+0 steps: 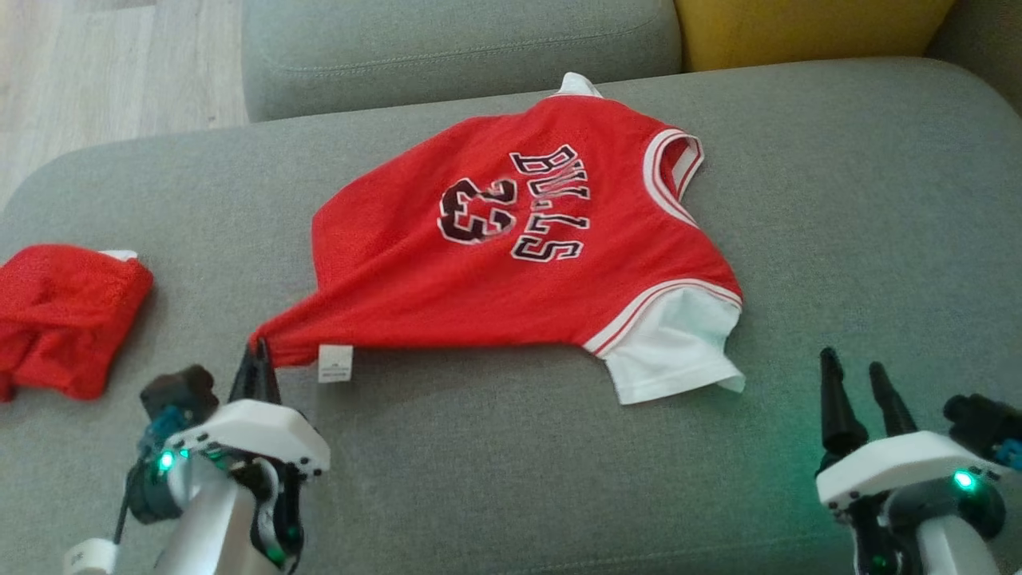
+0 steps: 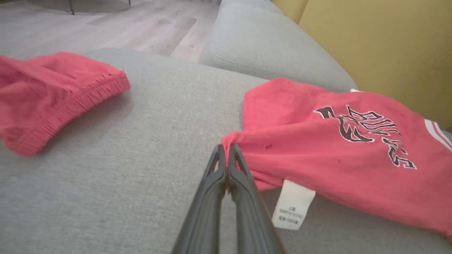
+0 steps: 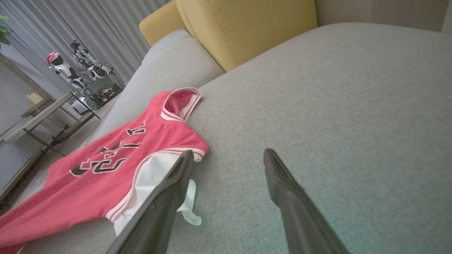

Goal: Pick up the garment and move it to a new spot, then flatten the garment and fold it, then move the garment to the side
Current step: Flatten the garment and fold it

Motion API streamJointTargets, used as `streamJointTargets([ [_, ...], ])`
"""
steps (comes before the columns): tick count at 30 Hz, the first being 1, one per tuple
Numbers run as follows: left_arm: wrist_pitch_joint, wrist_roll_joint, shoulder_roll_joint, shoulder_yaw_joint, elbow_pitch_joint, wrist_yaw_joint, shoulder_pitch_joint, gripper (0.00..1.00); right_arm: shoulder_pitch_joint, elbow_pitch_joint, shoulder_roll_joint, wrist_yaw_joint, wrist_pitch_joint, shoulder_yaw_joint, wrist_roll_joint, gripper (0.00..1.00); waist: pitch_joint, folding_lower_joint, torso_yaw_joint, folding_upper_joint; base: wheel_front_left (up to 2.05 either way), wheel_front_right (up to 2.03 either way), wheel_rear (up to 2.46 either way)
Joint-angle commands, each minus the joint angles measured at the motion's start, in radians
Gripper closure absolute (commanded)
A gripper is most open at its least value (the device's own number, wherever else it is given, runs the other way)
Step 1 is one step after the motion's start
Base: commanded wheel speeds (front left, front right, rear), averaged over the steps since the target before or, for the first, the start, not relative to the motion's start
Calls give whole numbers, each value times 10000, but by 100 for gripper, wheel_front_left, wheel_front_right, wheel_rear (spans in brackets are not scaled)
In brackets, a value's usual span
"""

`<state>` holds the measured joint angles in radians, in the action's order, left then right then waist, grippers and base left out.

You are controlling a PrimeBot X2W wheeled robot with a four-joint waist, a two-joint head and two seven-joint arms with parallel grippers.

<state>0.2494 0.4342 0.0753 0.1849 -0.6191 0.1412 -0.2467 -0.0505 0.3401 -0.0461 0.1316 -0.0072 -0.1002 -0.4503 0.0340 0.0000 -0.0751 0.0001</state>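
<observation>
A red basketball jersey, the garment (image 1: 527, 263), lies spread on the grey sofa seat (image 1: 495, 447), with black lettering, a white sleeve at its near right and a white care label (image 1: 334, 363) at its near left hem. My left gripper (image 1: 259, 351) is shut on the jersey's near left corner, which is drawn out to a point. In the left wrist view the two dark fingers (image 2: 212, 183) press together on that corner of the garment (image 2: 339, 148). My right gripper (image 1: 854, 369) stands open over bare seat, right of the white sleeve (image 3: 152, 180).
A second bundled red cloth (image 1: 68, 319) lies at the seat's left edge. A grey back cushion (image 1: 455, 48) and a yellow cushion (image 1: 806, 28) run along the far side. Wooden floor (image 1: 104, 64) lies beyond the left end.
</observation>
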Motion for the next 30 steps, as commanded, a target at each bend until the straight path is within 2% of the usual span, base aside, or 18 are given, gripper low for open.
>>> streamJointTargets([
  [1,121,-167,277,-481,481,78,-130,100,-337,-165,-42,-9,69,349,-19,0,2,0,20,-1,0,0,0],
  [6,122,-529,249,-695,853,137,30,100,-451,361,-42,-9,102,796,-196,0,44,0,40,-1,0,0,0],
  [10,123,-682,210,-847,955,106,96,100,-670,1054,-42,-9,125,1511,-972,0,69,0,39,-1,0,0,0],
  [18,123,-943,200,-1269,1040,116,155,100,-1525,2853,-42,-9,-512,2519,-1850,0,21,0,174,-1,0,0,0],
  [30,123,-1177,16,-1229,873,-200,114,100,-2405,4784,-41,-9,-933,3436,-2593,0,-24,0,342,-1,0,0,0],
])
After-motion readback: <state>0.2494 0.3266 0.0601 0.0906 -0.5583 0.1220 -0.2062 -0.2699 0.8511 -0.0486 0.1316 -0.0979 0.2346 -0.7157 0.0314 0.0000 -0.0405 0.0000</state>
